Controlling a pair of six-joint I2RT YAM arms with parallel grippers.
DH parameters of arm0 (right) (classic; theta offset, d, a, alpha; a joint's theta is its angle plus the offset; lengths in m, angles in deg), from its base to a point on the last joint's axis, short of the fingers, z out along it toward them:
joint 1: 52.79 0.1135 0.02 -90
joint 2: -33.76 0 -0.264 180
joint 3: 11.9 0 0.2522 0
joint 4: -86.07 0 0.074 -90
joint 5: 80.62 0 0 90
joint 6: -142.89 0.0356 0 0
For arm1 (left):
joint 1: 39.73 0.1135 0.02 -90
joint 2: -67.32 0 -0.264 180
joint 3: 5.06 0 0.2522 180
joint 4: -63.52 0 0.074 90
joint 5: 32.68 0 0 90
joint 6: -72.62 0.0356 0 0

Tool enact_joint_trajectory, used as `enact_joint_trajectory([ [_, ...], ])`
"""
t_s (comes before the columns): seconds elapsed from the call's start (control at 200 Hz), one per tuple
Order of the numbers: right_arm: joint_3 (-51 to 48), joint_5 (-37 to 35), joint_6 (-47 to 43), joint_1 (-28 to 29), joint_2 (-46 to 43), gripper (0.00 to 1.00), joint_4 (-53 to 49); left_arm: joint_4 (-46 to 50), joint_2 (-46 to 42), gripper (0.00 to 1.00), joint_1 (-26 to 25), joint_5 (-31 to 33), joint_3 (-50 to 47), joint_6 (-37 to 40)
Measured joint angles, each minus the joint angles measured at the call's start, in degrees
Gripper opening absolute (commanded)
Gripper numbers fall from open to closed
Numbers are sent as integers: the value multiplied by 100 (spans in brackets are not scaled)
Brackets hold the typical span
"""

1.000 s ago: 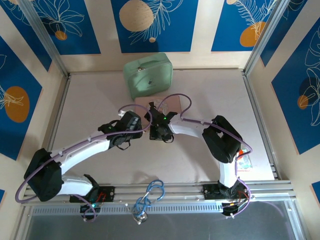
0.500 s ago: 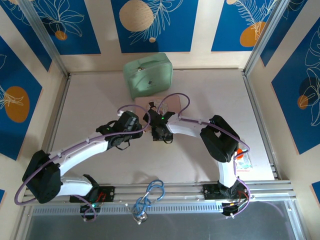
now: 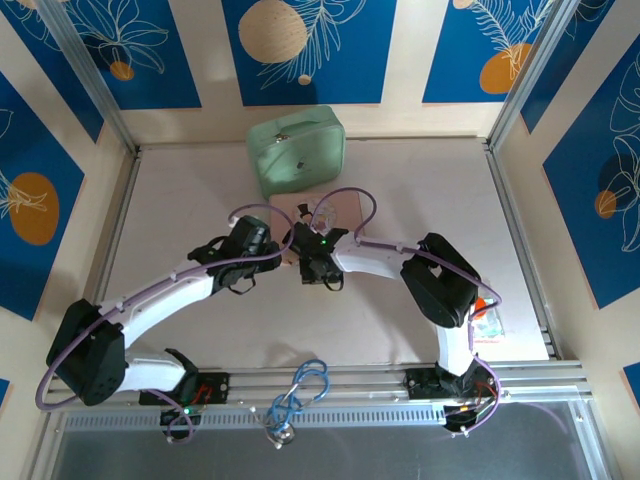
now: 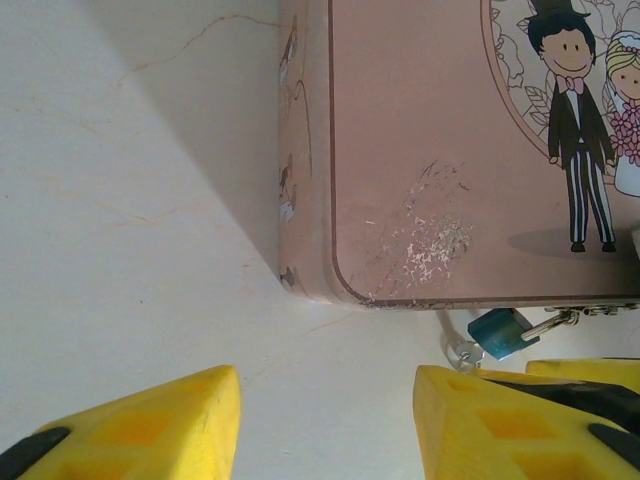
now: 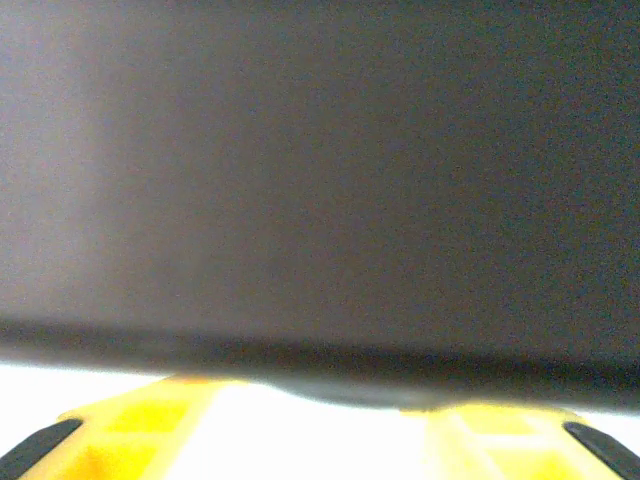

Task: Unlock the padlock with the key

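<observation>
A pale tabletop (image 3: pixel 180 200) is bounded by walls with blue panels, and both arms are bolted at its near edge. The left arm (image 3: pixel 160 300) and the right arm (image 3: pixel 440 280) are bent inward, so that their ends are brought together near the middle of the tabletop. A green zipped case (image 3: pixel 295 150) is set at the back, against the far wall. A pink tin box (image 4: pixel 420 150), printed with a cartoon bride and groom, is laid flat just in front of the case, and its near edge is partly covered from above by the two wrists. The left tool (image 4: pixel 325 430) is held raised just off the box's near corner; its yellow fingers (image 4: pixel 150 420) are spread, with only bare tabletop noted between them. The right tool (image 5: pixel 320 430) is also seen with its yellow fingers parted, bright tabletop showing in the gap; a dark, blurred surface (image 5: pixel 320 180) is pressed close over its camera and could not be identified. The padlock (image 4: pixel 500 332), blue-bodied, is found on the tabletop at the box's near edge, hooked by its thin shackle to the box's clasp. A small silvery ring (image 4: pixel 462 352) is noted touching the padlock's left side.
</observation>
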Motion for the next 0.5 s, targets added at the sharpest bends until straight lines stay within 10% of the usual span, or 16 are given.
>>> enact_joint_trajectory([
  [0.5,-234,-168,79,-61,-20,35,466,-533,544,59,313,-540,0,208],
])
